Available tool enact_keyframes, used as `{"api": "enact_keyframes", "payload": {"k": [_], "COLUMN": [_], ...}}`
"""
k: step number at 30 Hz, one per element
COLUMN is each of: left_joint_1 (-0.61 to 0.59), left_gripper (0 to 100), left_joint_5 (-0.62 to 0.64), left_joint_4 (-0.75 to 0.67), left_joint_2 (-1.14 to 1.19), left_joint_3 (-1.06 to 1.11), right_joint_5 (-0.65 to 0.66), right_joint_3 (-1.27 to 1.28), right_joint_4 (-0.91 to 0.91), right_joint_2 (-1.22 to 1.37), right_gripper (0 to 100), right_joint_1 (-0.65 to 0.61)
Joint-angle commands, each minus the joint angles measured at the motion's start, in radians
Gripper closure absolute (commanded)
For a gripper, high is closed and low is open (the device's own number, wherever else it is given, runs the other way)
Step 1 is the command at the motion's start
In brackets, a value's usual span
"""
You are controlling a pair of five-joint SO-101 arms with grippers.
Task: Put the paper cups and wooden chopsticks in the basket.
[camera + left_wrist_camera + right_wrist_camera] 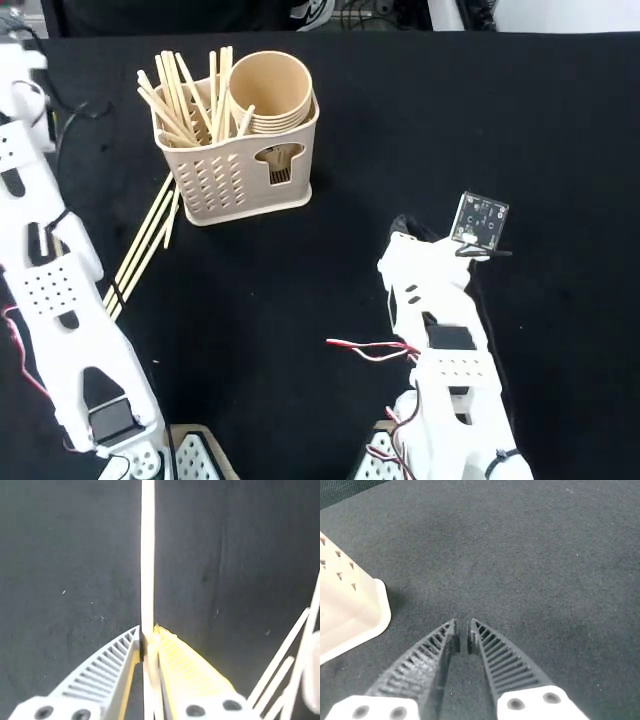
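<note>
So left gripper (150, 639) clamped one chopstick (147, 555), bound for the basket (235, 185); right gripper (462, 632) sat empty, jaws closed.

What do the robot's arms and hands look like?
Both are white plastic. The left arm is pierced with rows of small holes; the right arm trails thin red and white cables and carries a small black square circuit board. The left hand has tapering ribbed fingers, one white, one yellow; the right hand has the same shape in dark grey on white bases.
</note>
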Motion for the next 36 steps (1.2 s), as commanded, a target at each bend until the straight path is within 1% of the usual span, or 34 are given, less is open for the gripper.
{"api": "enact_keyframes", "payload": {"k": [1, 4, 11, 15, 18, 21, 24, 27, 30, 32, 36], "left_joint_1": [-0.007, -0.007, 0.010, 0.039, 0.051, 0.091, 0.128, 0.133, 0.142, 0.151, 0.211], "left_gripper": [97, 97, 97, 97, 97, 97, 97, 97, 97, 97, 97], "left_joint_5": [0.132, 0.186, 0.189, 0.199, 0.242, 0.273, 0.281, 0.281, 0.281, 0.281, 0.281], "left_joint_4": [-0.009, -0.023, -0.031, -0.028, -0.029, -0.015, 0.006, 0.009, 0.009, 0.009, -0.014], "left_joint_2": [-0.140, -0.189, -0.361, -0.477, -0.566, -0.647, -0.710, -0.760, -0.838, -0.927, -1.142], "left_joint_3": [-0.048, -0.048, -0.050, -0.050, -0.050, -0.050, -0.039, -0.016, 0.145, 0.321, 0.659], "right_joint_5": [0.009, 0.009, 0.009, 0.009, 0.009, 0.009, 0.009, 0.009, 0.009, 0.009, 0.009], "right_joint_3": [-0.002, -0.002, -0.002, -0.002, -0.002, -0.002, -0.002, -0.002, -0.002, -0.002, -0.002], "right_joint_4": [-0.023, -0.023, -0.023, -0.023, -0.023, -0.023, -0.023, -0.023, -0.023, -0.023, -0.023], "right_joint_2": [-0.002, -0.002, -0.002, -0.002, -0.002, -0.002, -0.002, -0.002, -0.002, -0.002, -0.002], "right_gripper": [94.6, 94.6, 94.6, 94.6, 94.6, 94.6, 94.6, 94.6, 94.6, 94.6, 94.6], "right_joint_1": [-0.006, -0.006, -0.006, -0.006, -0.006, -0.006, -0.006, -0.006, -0.006, -0.006, -0.006]}}
